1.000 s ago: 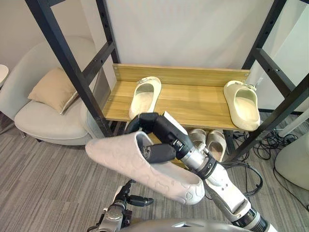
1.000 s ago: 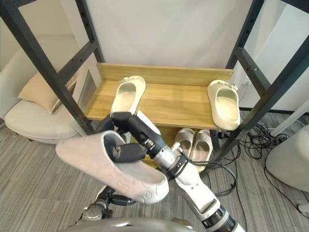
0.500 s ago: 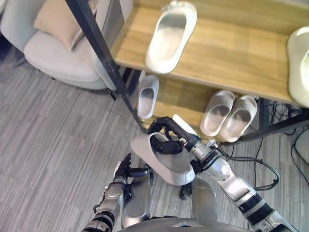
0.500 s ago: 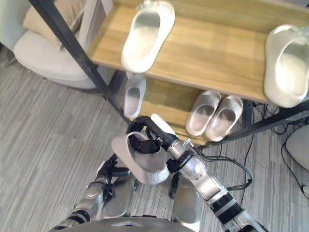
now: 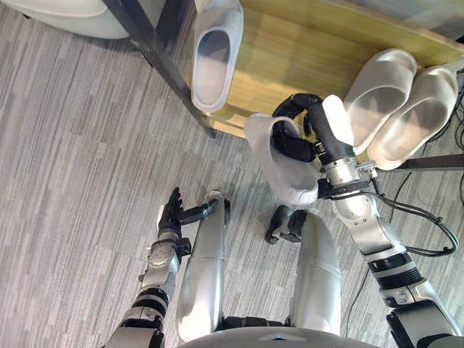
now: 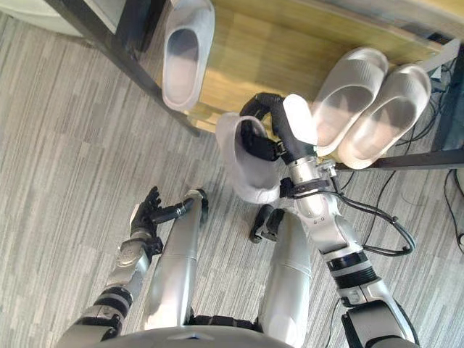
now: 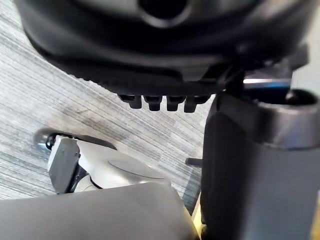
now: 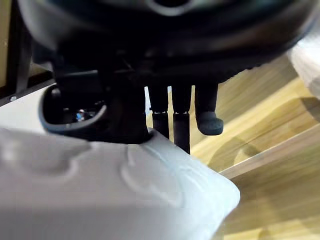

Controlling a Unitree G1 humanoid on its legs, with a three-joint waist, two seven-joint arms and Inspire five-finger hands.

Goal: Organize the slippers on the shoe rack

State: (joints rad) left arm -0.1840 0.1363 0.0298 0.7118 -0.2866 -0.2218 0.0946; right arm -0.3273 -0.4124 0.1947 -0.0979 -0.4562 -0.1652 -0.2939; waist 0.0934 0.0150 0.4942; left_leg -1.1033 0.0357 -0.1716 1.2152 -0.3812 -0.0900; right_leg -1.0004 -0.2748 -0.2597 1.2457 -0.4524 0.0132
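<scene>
My right hand [image 5: 303, 129] is shut on a pale slipper [image 5: 284, 165], thumb inside its opening, fingers curled outside. The slipper [image 8: 100, 185] hangs heel-up and tilted at the front edge of the rack's lower wooden shelf [image 5: 290, 51]. A single grey-white slipper [image 5: 212, 54] lies on that shelf to the left of it. A matching pair [image 5: 380, 87] lies to the right, close to my right hand. My left hand [image 5: 172, 212] hangs low on the left over the carpet, fingers [image 7: 160, 102] straight and holding nothing.
A black rack post [image 5: 156, 51] slants down to the floor just left of the single slipper. Grey striped carpet [image 5: 72, 145] spreads in front of the rack. Black cables [image 5: 428, 225] lie on the floor at the right.
The camera has tipped far down, so the upper shelf has left the picture. My right hand has carried the slipper forward to the lower shelf's edge and turned it more upright.
</scene>
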